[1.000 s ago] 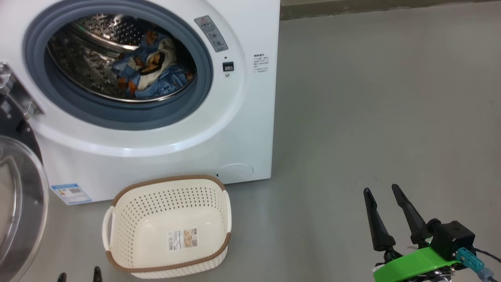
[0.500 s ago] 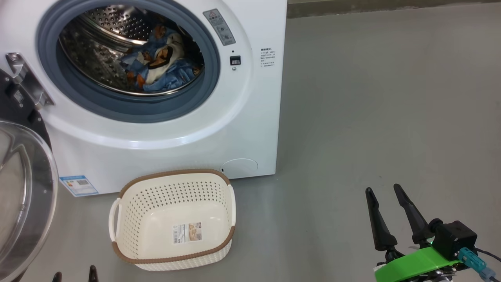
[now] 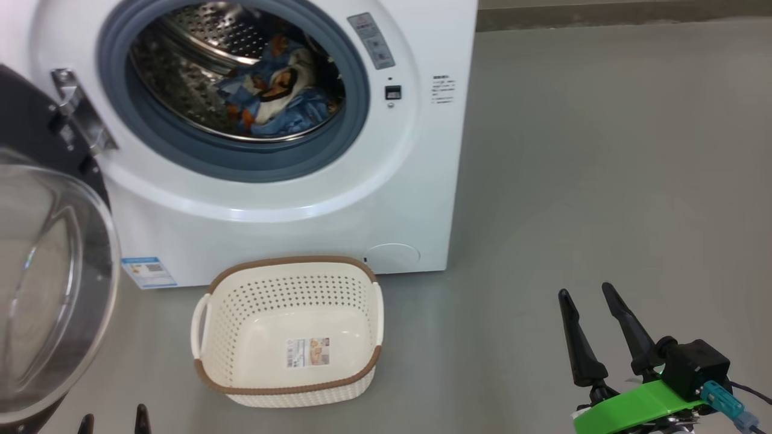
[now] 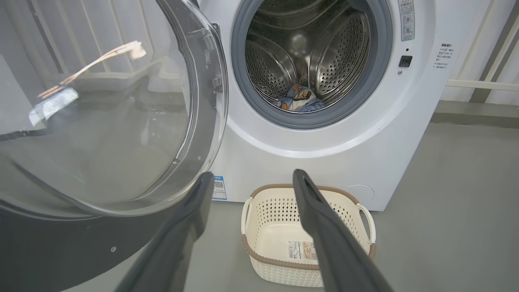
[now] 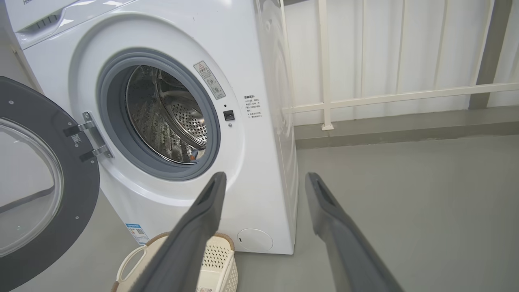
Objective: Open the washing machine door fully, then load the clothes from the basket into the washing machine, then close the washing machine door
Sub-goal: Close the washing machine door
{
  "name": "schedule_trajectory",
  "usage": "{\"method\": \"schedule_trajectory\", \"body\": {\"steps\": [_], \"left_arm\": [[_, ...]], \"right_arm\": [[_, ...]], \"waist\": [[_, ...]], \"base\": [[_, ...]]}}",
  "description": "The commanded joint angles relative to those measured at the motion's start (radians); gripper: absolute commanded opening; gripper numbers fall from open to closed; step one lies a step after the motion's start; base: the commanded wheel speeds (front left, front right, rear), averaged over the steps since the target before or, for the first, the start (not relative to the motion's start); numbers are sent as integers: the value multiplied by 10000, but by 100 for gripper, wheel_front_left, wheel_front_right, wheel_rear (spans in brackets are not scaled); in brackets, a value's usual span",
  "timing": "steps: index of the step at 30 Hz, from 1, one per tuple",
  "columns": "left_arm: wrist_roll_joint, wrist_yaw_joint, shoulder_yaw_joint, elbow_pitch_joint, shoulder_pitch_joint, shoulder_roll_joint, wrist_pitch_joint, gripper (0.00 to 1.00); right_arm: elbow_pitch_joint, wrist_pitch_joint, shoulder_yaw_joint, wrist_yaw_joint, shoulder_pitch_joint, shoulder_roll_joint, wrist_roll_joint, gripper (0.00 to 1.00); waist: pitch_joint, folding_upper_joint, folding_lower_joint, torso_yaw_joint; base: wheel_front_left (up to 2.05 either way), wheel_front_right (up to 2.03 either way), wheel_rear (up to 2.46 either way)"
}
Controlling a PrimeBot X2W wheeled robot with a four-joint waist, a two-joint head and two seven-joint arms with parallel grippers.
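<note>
The right claw (image 3: 585,290) was spread wide and held nothing, well above the grey floor (image 3: 573,181). The left claw (image 4: 253,174) was spread wide too, with nothing in it. The basket (image 3: 289,260) sat on the floor just past the left claw's tips. The washing machine (image 3: 289,199) stood behind it, farther from both claws. The washing machine door (image 3: 48,283) hung open, close on the left claw's left side. The clothes (image 3: 277,96) lay in the drum (image 3: 181,78), far ahead of both claws, maybe two pieces.
</note>
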Motion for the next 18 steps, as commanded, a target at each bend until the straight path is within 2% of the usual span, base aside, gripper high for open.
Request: {"method": "schedule_trajectory", "body": {"steps": [1,18], "left_arm": [[-32,32,366,-176,-461,89,-82,100],[-333,253,572,414,-306,89,-82,100]], "right_arm": [[-297,-48,292,62,-84,-20,-94,100],[-217,-48,572,62,59,-20,-151,100]], "waist": [[-24,0,0,190],[-333,0,0,2073]], "base": [[0,0,0],[0,0,0]]}}
